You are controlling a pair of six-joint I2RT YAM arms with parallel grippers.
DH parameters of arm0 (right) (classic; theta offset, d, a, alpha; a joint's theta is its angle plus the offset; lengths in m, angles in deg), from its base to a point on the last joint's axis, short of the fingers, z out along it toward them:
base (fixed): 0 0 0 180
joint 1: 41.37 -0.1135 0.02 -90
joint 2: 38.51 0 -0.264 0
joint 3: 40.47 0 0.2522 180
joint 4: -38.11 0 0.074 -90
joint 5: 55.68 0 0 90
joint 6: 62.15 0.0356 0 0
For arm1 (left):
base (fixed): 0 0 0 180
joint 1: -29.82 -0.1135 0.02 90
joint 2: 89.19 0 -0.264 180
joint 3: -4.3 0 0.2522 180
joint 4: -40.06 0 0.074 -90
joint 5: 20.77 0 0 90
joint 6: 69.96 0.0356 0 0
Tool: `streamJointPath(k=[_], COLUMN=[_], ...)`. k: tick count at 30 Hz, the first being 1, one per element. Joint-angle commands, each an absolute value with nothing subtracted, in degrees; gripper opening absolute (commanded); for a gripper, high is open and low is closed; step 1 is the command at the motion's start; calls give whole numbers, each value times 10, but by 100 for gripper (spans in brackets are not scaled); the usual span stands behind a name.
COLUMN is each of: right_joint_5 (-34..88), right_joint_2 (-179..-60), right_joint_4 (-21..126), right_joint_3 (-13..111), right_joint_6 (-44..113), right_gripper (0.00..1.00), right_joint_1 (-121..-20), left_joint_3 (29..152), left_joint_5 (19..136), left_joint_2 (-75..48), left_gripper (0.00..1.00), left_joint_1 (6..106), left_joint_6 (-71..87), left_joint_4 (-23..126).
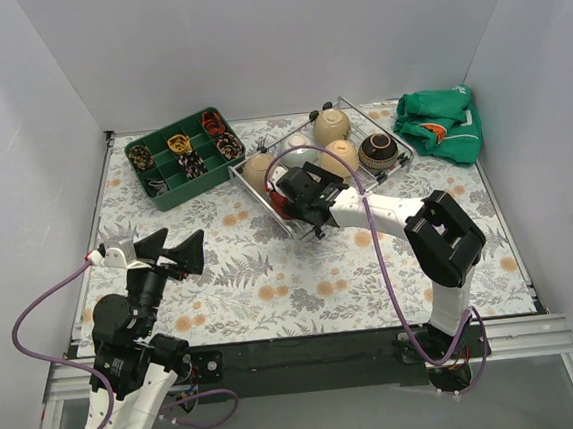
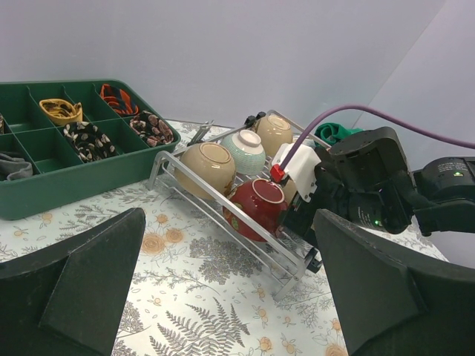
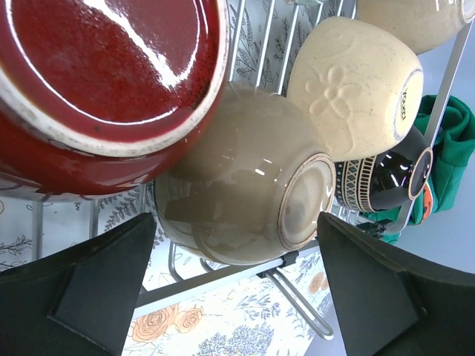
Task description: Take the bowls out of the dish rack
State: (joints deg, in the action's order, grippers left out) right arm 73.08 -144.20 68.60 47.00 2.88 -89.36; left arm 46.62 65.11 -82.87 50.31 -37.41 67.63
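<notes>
All seven bowls lie in the dish rack [image 1: 377, 123], which stands skewed on the table [image 1: 274, 296] toward its far edge, right of the middle. I count:
- one red bowl [image 3: 96, 74] at the rack's near corner
- one tan bowl [image 3: 237, 193] pressed against the red one
- one cream bowl [image 3: 356, 96] with a stamped flower
- one dark brown bowl [image 3: 378, 185] with a patterned band, by the rack's right corner
- one mint bowl [image 2: 245, 150]
- one left beige bowl [image 2: 208, 165] by the rack's left corner
- one far beige bowl [image 2: 274, 132] at the rack's far edge

None stands on the table yet. There is also one green tray [image 2: 44, 189] of compartments at the far left and one green cloth [image 1: 439, 126] in the far right corner.

My right gripper [image 3: 236, 222] hangs close over the red and tan bowls, fingers spread wide and holding nothing. My left gripper [image 1: 173, 250] sits toward the table's near left corner, also spread wide and empty.

I judge the bowls to be glazed ceramic: stiff, weighty for their size, slick under my pads, and quick to chip against wire or each other. They are tipped on their sides and packed close, with their feet showing. I would take the tan bowl by its wall at the rim, one finger inside and one outside. Spanning the round belly seems riskier, since it could squirt free. Because its neighbours touch it, the lift should probably go straight out.
</notes>
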Motion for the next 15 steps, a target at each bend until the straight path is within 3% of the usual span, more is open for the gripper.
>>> streamJointPath(k=[1,15], right_joint_5=[731,740], right_joint_2=[-1427,-1481], right_joint_4=[698,634], right_joint_3=[489,452], right_joint_6=[31,3], right_gripper=[99,99], right_joint_1=[-890,-883], left_joint_3=[465,465], left_joint_5=[647,646], left_joint_2=[-820,-820], left_gripper=[98,98], left_joint_1=[507,506], left_joint_6=[-372,-372], left_joint_4=[686,687])
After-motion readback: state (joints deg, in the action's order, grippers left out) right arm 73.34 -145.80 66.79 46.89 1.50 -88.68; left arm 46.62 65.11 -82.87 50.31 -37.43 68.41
